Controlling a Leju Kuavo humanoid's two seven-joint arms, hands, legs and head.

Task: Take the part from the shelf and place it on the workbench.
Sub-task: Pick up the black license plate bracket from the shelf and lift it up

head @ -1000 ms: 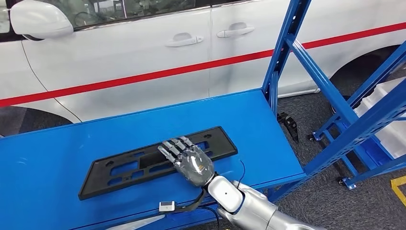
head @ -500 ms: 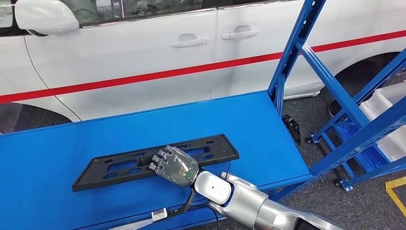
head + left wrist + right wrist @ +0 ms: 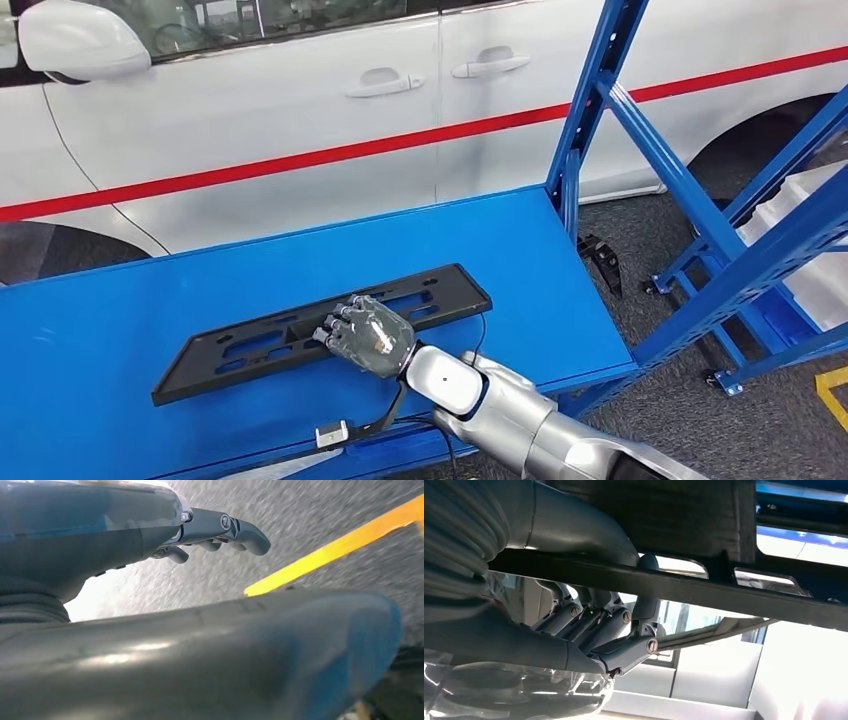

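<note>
1. The black licence-plate frame (image 3: 322, 330) lies flat on the blue workbench (image 3: 130, 320), long axis running left to right.
2. The right hand (image 3: 365, 335) grips its near edge, fingers curled through a slot.
3. The left hand (image 3: 220, 530) hangs empty, fingers loosely curled.

Right hand (image 3: 364, 334) curled over near edge of black part (image 3: 322, 330) lying flat on blue workbench (image 3: 120, 330); white car (image 3: 300, 110) behind.

One black licence-plate frame (image 3: 320, 330) lies on one blue desk (image 3: 120, 330). Two robot hands show: the right hand (image 3: 365, 335) and the left hand (image 3: 220, 530). There is one white car (image 3: 300, 110) with two door handles, one blue shelf frame (image 3: 700, 200) and one white bin (image 3: 810, 240).
</note>
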